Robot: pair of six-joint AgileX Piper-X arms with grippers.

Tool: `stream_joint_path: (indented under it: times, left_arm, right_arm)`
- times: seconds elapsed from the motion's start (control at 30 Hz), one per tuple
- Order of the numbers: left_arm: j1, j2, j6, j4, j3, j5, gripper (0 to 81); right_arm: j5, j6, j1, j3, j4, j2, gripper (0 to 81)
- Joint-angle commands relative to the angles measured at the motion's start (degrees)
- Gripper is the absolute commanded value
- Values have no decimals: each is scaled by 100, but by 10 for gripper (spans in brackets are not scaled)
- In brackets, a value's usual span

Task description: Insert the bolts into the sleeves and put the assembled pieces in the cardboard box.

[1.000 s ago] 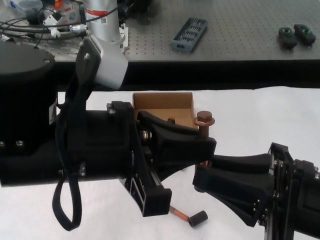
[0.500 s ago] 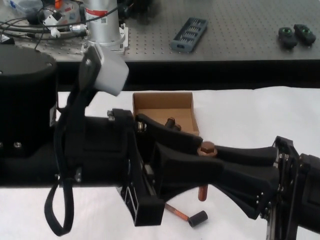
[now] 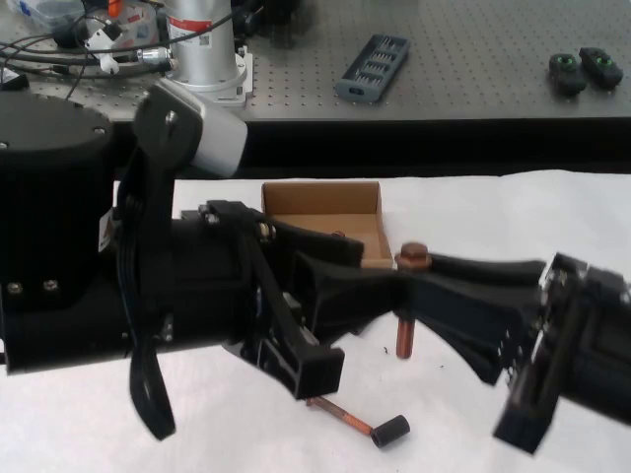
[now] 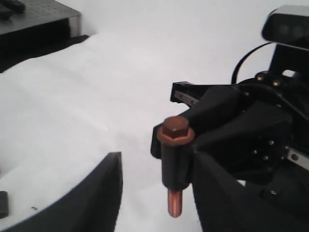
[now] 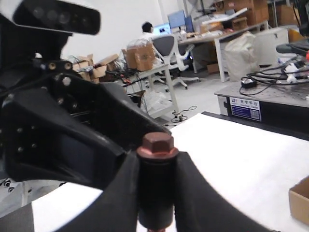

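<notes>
A copper bolt stands upright in a black sleeve, held above the white cloth. My right gripper is shut on that sleeve, and in the right wrist view its fingers flank the sleeve under the bolt's hexagonal head. My left gripper faces it from the other side. It is open, with its fingers apart around the sleeve. The cardboard box sits just behind both grippers. A second bolt-and-sleeve piece lies on the cloth in front.
Behind the cloth runs a dark perforated bench with a grey rack, two black-and-green parts, cables and a metal post. The left arm's bulky body covers the bench's left side.
The bolt's head stood higher a second ago, dropped low between both grippers, and is now at mid height in the right gripper. The right arm has tilted and the left arm shifted slightly.
</notes>
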Motion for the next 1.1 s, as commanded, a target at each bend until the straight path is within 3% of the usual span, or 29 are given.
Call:
stream_joint_path:
  times: [0.0, 0.3, 0.5, 0.7, 0.93, 1.07]
  left_arm:
    - [-22, -122, -75, -14, -4, -175, 335]
    - [-11, -364, -63, 308, -4, -402, 335]
    - [-11, -394, -63, 1318, -4, -1157, 335]
    - [-11, -394, -63, 2436, -4, -2156, 334]
    - [-11, -394, -63, 3001, -4, -2561, 207]
    - [-11, -405, -63, 3247, -4, -2669, 195]
  right_arm:
    - [82, -278, -281, -642, 978, -60, 36]
    - [61, -277, -867, -1170, 1254, -36, 36]
    - [45, -277, -1220, -1821, 2817, 440, 36]
    - [46, -277, -1366, -2788, 3590, 1372, 36]
    - [73, -277, -1379, -3957, 4248, 2652, 36]
    - [79, -277, -1379, -4497, 4378, 3302, 36]
